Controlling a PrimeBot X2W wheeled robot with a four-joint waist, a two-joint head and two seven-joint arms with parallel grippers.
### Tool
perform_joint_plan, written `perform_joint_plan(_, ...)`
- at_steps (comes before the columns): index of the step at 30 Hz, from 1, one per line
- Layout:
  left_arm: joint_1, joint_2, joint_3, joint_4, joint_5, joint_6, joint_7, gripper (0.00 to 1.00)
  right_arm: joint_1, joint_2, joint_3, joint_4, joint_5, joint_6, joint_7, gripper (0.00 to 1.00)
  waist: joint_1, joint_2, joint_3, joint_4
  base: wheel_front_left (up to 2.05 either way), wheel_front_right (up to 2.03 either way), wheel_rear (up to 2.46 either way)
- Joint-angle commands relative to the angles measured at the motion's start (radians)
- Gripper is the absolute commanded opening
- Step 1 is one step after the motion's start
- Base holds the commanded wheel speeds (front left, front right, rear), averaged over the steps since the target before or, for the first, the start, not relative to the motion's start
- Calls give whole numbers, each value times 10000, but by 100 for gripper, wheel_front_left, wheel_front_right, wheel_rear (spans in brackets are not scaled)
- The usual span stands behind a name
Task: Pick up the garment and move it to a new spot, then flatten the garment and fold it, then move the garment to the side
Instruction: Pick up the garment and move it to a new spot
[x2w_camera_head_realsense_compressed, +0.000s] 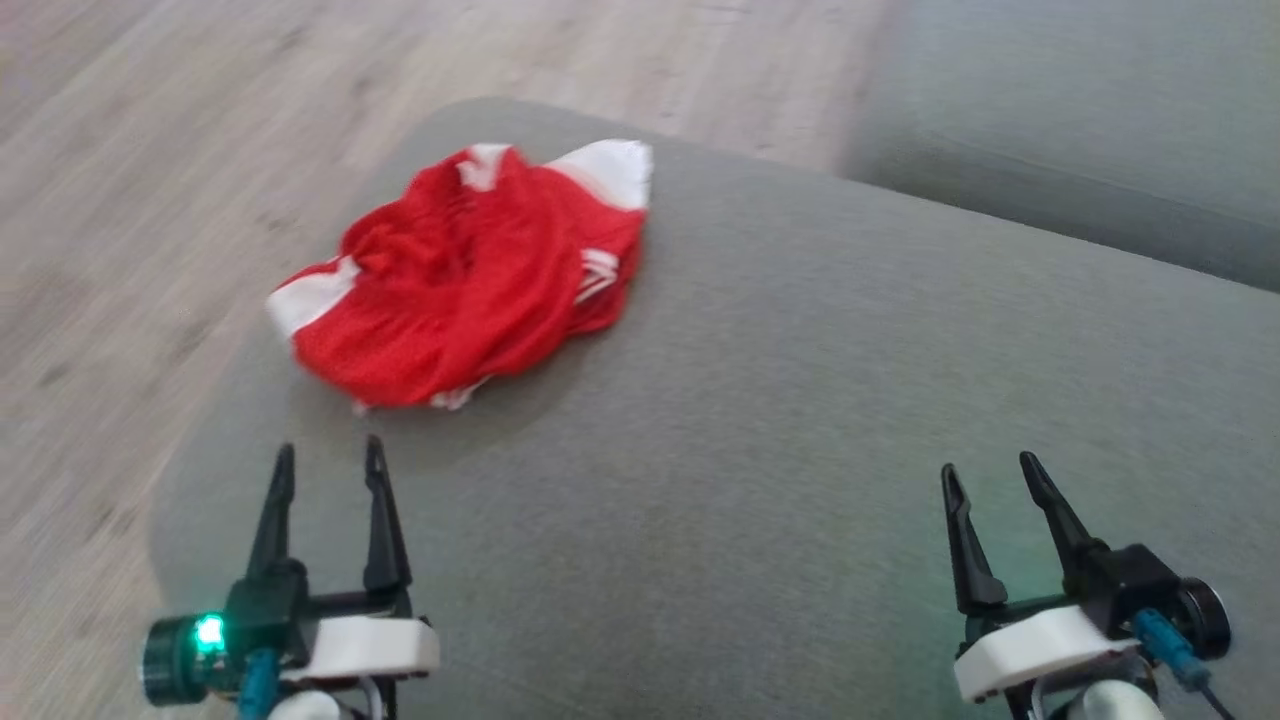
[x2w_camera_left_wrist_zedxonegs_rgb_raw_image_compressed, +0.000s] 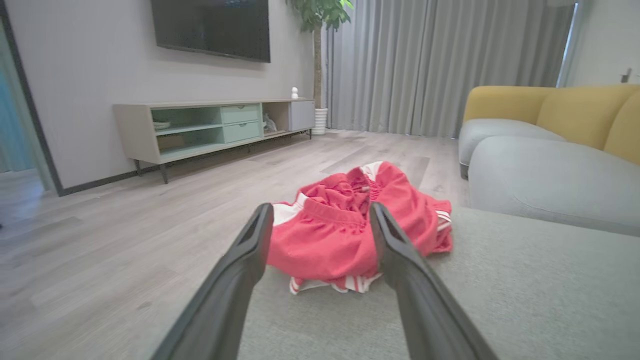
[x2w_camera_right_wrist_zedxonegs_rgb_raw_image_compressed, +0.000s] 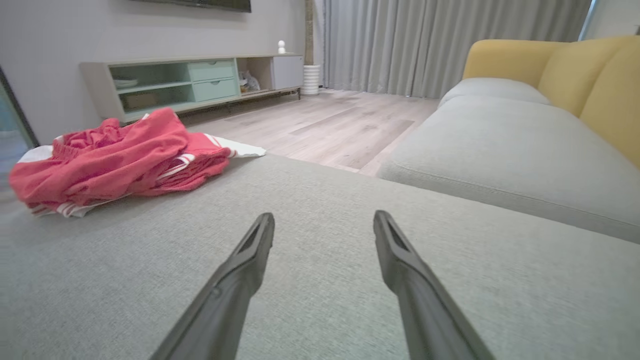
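Grey fabric seat (x2w_camera_head_realsense_compressed: 820, 400) spans most of the head view, wood floor (x2w_camera_head_realsense_compressed: 150, 150) past its left edge. Red garment (x2w_camera_head_realsense_compressed: 470, 280) with white trim, crumpled in a heap near the seat's far left corner. Left gripper (x2w_camera_head_realsense_compressed: 330, 455) just short of the heap, fingers spread, holding nothing. Right gripper (x2w_camera_head_realsense_compressed: 988, 465) well apart to the right, likewise spread and empty

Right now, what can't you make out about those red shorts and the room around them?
- The shorts: the head view is motion-blurred, so seams and stripes smear. Crumpling hides the underside and leg openings.
- Left wrist view: the left gripper has its fingers covering parts of the near edge of the shorts.
- A small white object on the TV cabinet: too small to identify.
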Motion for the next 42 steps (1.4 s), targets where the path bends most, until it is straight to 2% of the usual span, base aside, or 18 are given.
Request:
perform_joint_plan(1,-308,41,408,-429,38,12,-97,100,-370,-102,246,-338,-112,75,-109,100,0,0,249,509,0,0,0)
perform_joint_plan(6,-548,41,786,-1061,-95,77,-97,100,-584,-102,164,-492,-790,75,-109,100,0,0,897,581,0,0,0)
perform_joint_plan(9,-1139,40,1174,-1598,-624,-19,-97,100,-869,-102,-125,-652,-1362,75,-109,100,0,0,1626,385,0,0,0)
perform_joint_plan(11,-1795,40,1419,-1815,-665,-234,-97,100,-1010,-136,-436,-816,-1736,75,-109,100,0,0,2105,264,0,0,0)
perform_joint_plan(14,-3078,121,1604,-1454,-763,-807,-97,100,-1106,-441,-568,-1021,-2070,75,-109,100,0,0,2720,67,0,0,0)
perform_joint_plan(19,-5893,732,1336,493,-682,-1566,171,100,-1321,-1189,-692,-1342,-2285,75,-109,100,0,0,3664,-365,0,0,0)
perform_joint_plan(23,-8103,1048,1171,2490,-808,-1810,1678,100,-1578,-1584,-860,-1635,-2335,75,-109,100,0,0,4331,-729,0,0,0)
perform_joint_plan(24,-8965,1180,1163,3577,-888,-1822,2577,100,-1680,-1659,-868,-1804,-2349,75,-109,100,0,0,4608,-921,0,0,0)
perform_joint_plan(25,-8965,1180,1163,3577,-888,-1822,2577,100,-1680,-1659,-868,-1804,-2349,75,-109,100,0,0,4608,-921,0,0,0)
perform_joint_plan(29,-10130,1490,1217,5677,-986,-1727,3896,100,-1857,-1635,-798,-1986,-2324,75,-109,100,0,0,4987,-1324,0,0,0)
perform_joint_plan(35,-10812,1873,1314,7910,-1079,-1527,4568,100,-1979,-1464,-861,-1991,-2291,75,-109,100,0,0,5307,-1779,0,0,0)
perform_joint_plan(36,-10858,1907,1335,8129,-1105,-1504,4518,75,-1991,-1445,-900,-1987,-2295,75,-109,100,0,0,5332,-1825,0,0,0)
perform_joint_plan(37,-10902,1933,1372,8283,-1138,-1465,4374,11,-1993,-1421,-948,-1986,-2298,75,-109,100,0,0,5346,-1854,0,0,0)
perform_joint_plan(38,-10933,1956,1410,8405,-1184,-1469,4175,0,-1991,-1400,-993,-1991,-2304,75,-109,100,0,0,5352,-1875,0,0,0)
perform_joint_plan(42,-11212,2040,1470,8559,-1294,-1626,3111,0,-1950,-1374,-1096,-1943,-2307,75,-109,100,0,0,5185,-1872,0,0,0)
